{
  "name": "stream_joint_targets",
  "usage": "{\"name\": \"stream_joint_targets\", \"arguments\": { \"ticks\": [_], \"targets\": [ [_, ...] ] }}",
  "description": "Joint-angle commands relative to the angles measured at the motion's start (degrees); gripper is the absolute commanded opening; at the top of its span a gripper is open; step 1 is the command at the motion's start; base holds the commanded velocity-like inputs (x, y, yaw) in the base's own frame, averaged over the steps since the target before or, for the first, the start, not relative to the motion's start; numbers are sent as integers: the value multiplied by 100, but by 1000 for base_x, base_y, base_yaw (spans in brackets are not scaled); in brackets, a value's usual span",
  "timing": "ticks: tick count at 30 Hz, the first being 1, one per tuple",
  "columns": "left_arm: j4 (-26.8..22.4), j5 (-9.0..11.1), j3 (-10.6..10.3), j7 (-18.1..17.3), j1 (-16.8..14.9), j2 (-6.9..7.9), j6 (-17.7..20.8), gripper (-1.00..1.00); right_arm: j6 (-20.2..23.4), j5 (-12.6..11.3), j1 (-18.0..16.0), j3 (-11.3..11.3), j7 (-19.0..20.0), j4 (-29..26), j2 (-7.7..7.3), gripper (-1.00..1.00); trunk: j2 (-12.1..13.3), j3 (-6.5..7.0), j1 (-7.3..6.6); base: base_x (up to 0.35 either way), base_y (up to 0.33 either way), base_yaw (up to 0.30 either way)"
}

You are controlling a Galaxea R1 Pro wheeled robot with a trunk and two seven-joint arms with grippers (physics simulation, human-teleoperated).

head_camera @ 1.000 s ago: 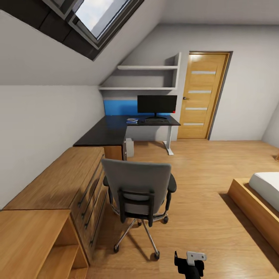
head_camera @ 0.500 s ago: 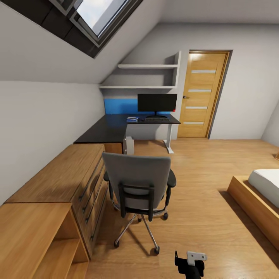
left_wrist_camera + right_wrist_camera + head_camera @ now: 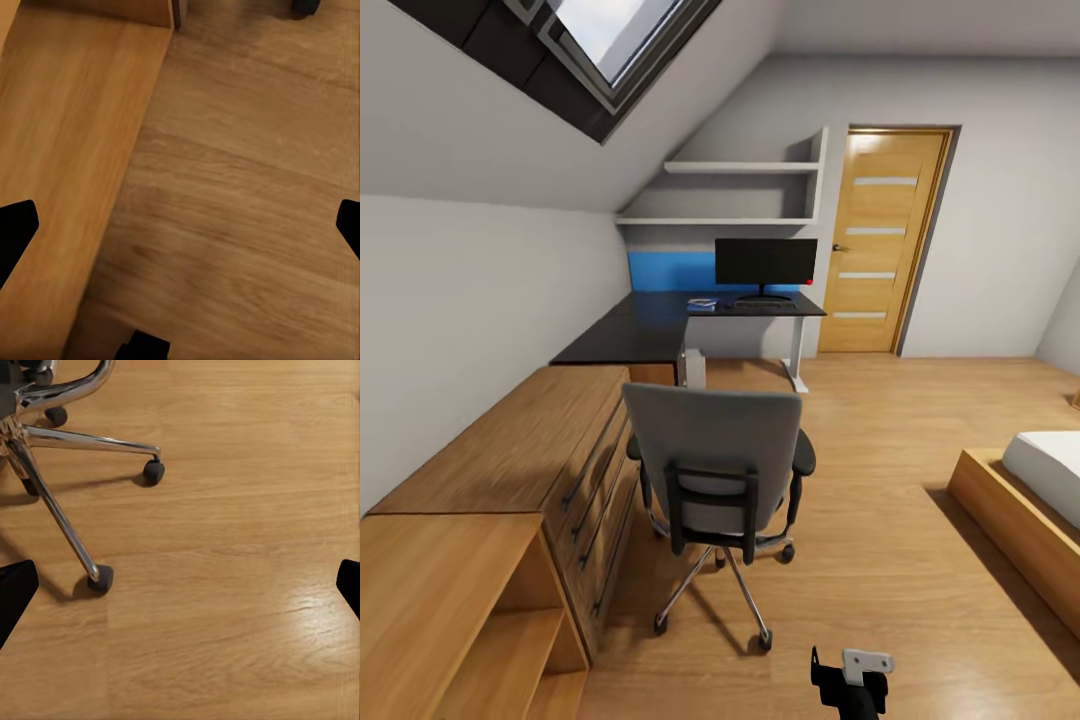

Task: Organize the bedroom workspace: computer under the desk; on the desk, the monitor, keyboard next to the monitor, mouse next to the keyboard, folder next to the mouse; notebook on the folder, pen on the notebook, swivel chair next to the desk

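Chair [image 3: 715,465]: one, between robot and desk [image 3: 660,325], beside the wooden drawers [image 3: 535,455].
Monitor [image 3: 765,263]: one, on desk; small items beside it, perhaps the keyboard.
Left gripper [image 3: 180,225]: fingers wide, empty.
Right gripper [image 3: 180,585]: fingers wide, empty.

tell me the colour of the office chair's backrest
Grey, on the swivel chair; clearest in the head view.

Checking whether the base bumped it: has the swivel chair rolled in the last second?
No. The whole head view shifted, so the camera moved; the swivel chair keeps its place beside the wooden dresser.
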Motion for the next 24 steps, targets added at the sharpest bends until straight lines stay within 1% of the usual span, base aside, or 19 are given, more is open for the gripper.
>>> {"name": "stream_joint_targets", "arguments": {
  "ticks": [1,24],
  "targets": [
    [4,43,-16,15,-3,0,-22,100,-8,-28,-3,50,-31,2,2,100,-44,-24,22,0,0,0],
    [6,36,-19,15,-3,-4,-12,100,-8,-3,-3,58,-31,3,10,100,-967,-437,527,0,0,0]
  ]
}}
